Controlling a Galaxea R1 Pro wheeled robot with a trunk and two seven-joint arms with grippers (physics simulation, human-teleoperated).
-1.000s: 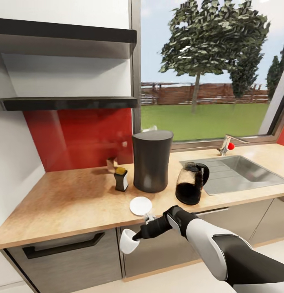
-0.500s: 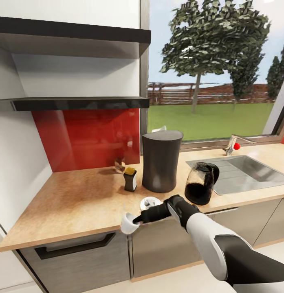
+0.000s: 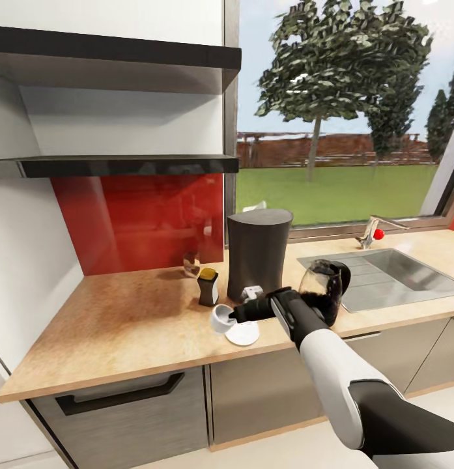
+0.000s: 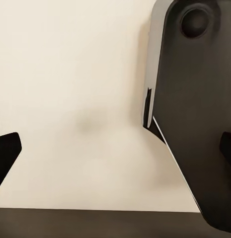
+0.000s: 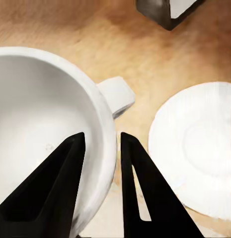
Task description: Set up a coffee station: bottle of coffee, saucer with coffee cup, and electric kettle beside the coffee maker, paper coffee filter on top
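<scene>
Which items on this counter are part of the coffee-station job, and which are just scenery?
Job items:
- tall dark-grey cylindrical coffee maker
- small dark bottle with yellow cap
- flat round white saucer
- small white cup, gripped at its rim by the right hand
- clear-glass kettle with black handle
- light wood-grain countertop

Scenery:
- steel sink
- red-knobbed tap
- red backsplash

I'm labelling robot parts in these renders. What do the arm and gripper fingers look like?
The right arm has glossy white shell segments with dark grey and black sections toward the wrist. The right gripper is black, with two flat, tapering, matte black fingers. No cables or markings are visible.
</scene>
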